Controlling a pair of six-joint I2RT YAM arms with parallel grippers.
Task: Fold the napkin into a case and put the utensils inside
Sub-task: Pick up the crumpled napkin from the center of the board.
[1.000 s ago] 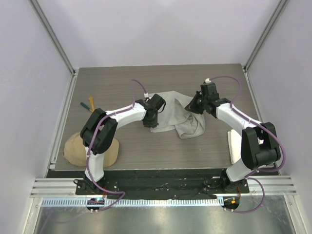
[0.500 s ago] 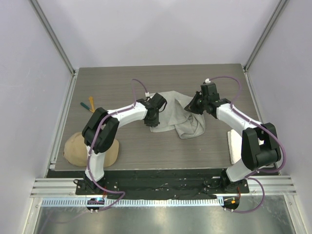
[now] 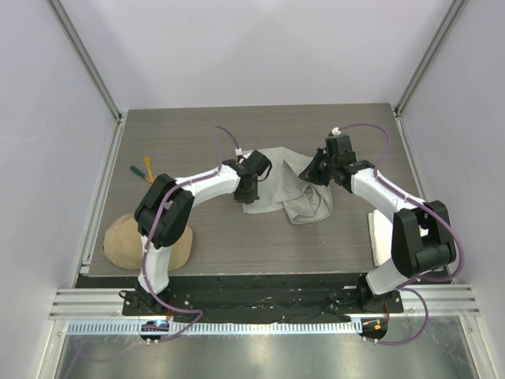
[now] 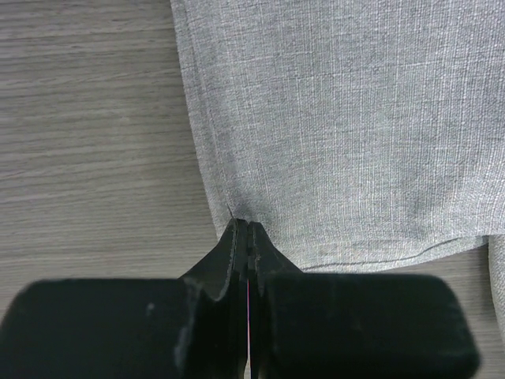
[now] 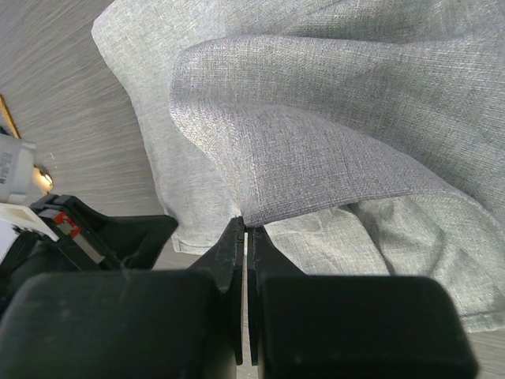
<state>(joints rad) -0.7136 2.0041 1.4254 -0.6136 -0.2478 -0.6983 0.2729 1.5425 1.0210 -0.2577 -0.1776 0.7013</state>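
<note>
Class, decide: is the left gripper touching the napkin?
Touching. The left wrist view shows the left gripper shut, its tips pinching the hemmed edge of the napkin, which puckers there.

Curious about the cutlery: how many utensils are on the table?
2: an orange-handled one and a dark teal one, side by side near the table's left edge. Others may be hidden under the napkin.

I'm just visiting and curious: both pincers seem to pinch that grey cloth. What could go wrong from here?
The left pincer holds only the very hem of the napkin, so it may slip out. The right pincer grips a bunched fold; pulling could leave the cloth crumpled, not flat.
</note>
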